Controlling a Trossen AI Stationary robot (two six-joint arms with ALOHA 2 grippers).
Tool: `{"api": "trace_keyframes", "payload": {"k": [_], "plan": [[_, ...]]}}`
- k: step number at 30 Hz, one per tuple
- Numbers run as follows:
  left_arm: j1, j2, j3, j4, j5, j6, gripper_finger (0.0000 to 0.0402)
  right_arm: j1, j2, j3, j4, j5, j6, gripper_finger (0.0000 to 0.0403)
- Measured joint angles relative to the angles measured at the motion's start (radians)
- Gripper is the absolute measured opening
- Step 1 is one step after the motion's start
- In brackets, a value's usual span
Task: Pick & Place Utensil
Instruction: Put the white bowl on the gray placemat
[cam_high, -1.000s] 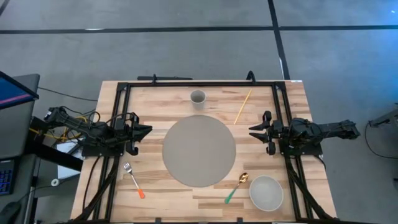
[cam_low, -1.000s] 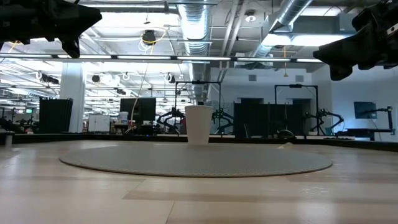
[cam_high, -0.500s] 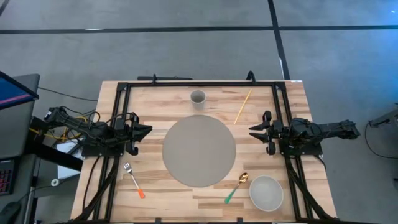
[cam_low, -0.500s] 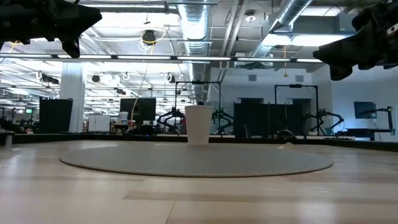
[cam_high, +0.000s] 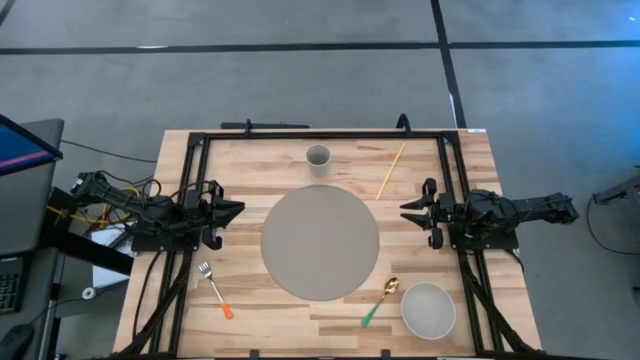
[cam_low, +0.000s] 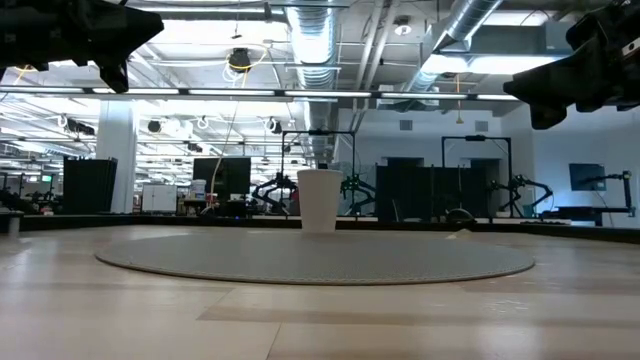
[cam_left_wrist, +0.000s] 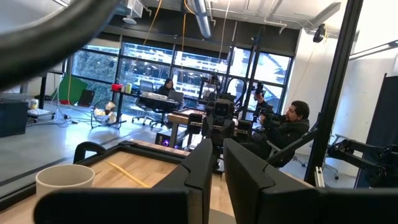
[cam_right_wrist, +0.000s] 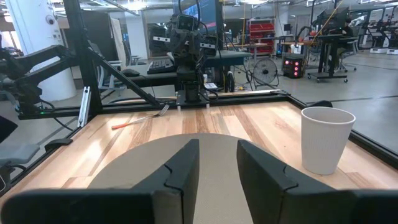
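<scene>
On the wooden table lie a fork (cam_high: 214, 288) with an orange handle near the left front, a spoon (cam_high: 381, 300) with a gold bowl and green handle beside a white bowl (cam_high: 428, 308), and a yellow stick (cam_high: 391, 171) at the far right. My left gripper (cam_high: 236, 210) (cam_left_wrist: 219, 146) hovers at the left of the round grey mat (cam_high: 320, 243), fingers a narrow gap apart. My right gripper (cam_high: 405, 212) (cam_right_wrist: 217, 146) hovers at the mat's right, open. Both hold nothing.
A white paper cup (cam_high: 318, 157) (cam_right_wrist: 325, 147) stands upright just beyond the mat's far edge. A black frame (cam_high: 320, 134) runs around the table's far and side edges. People sit at desks in the room beyond, seen in the left wrist view.
</scene>
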Motion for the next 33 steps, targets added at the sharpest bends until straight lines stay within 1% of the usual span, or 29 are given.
{"api": "trace_keyframes", "payload": {"k": [8, 14, 16, 19, 21, 33], "plan": [[0.0, 0.0, 0.0, 0.012, -0.01, 0.001, 0.0042, 0.0, 0.0, 0.0, 0.0, 0.0, 0.0, 0.0102], [0.0, 0.0, 0.0, 0.093, -0.011, 0.0, 0.0042, 0.0, 0.0, 0.0, 0.0, 0.0, 0.0, 0.0102], [0.0, 0.0, 0.0, 0.101, -0.011, 0.001, 0.0042, 0.0, 0.0, 0.0, -0.001, -0.025, 0.0, 0.0102], [0.0, 0.0, 0.0, 0.101, -0.011, 0.001, 0.0042, 0.001, 0.0, -0.001, -0.008, -0.113, -0.002, 0.0102], [0.0, 0.0, 0.0, 0.104, -0.011, 0.001, 0.0042, 0.001, 0.0, -0.002, -0.011, -0.153, -0.002, 0.0102], [0.0, 0.005, 0.0, 0.105, -0.011, 0.001, 0.0042, 0.001, 0.0, -0.003, -0.008, -0.155, -0.004, 0.0102]]}}
